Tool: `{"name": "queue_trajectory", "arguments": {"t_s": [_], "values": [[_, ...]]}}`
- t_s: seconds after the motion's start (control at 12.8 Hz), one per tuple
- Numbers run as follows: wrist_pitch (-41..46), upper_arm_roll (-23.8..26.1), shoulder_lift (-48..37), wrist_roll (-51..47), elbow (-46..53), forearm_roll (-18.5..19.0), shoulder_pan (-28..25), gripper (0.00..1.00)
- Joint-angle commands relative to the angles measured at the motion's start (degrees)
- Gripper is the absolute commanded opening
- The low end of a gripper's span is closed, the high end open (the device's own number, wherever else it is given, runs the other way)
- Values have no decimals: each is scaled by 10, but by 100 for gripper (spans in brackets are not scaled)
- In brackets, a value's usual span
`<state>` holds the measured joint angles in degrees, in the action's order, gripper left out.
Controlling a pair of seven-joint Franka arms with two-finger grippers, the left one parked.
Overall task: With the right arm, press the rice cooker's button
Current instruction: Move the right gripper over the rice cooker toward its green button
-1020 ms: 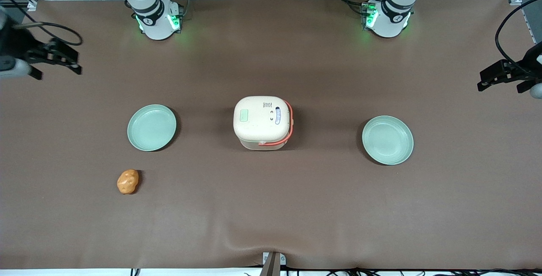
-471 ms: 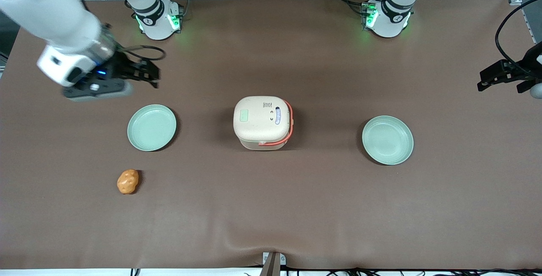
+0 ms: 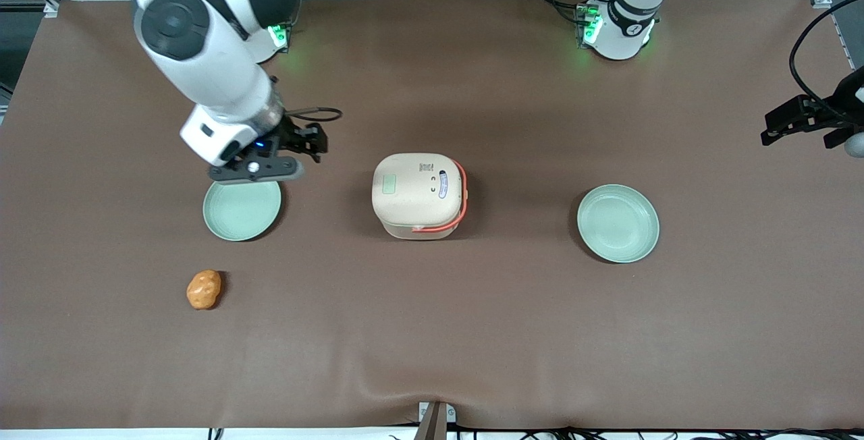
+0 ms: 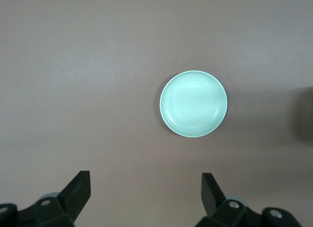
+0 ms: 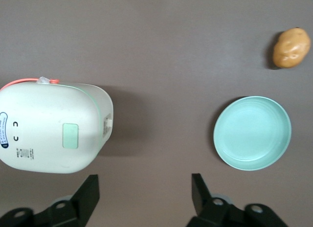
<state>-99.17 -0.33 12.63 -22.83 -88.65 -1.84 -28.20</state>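
gripper [image 3: 307, 145] apart, beside rice cooker [image 3: 418, 195]

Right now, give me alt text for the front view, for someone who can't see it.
The right arm holds its open tool above the brown table, between a pale green plate and the closed cream rice cooker at the table's middle. A second green plate lies toward the parked arm's end, and an orange potato-like item sits nearer the camera.

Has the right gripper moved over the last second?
Yes. The gripper, fingers open, has swung in from the working arm's table edge toward the rice cooker, and now hangs well above the nearby plate.
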Motion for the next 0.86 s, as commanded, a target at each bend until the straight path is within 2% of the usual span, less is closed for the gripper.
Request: {"name": "queue_trajectory", "arguments": {"t_s": [0.0,0.16,0.63,0.78], "values": [[-11,-6,16,-11,4,-8,-12,69],[-27,-6,32,-11,4,-15,-13,64],[-65,-6,64,-103,4,-13,-49,50],[-67,-6,68,-118,4,-10,-59,32]]}}
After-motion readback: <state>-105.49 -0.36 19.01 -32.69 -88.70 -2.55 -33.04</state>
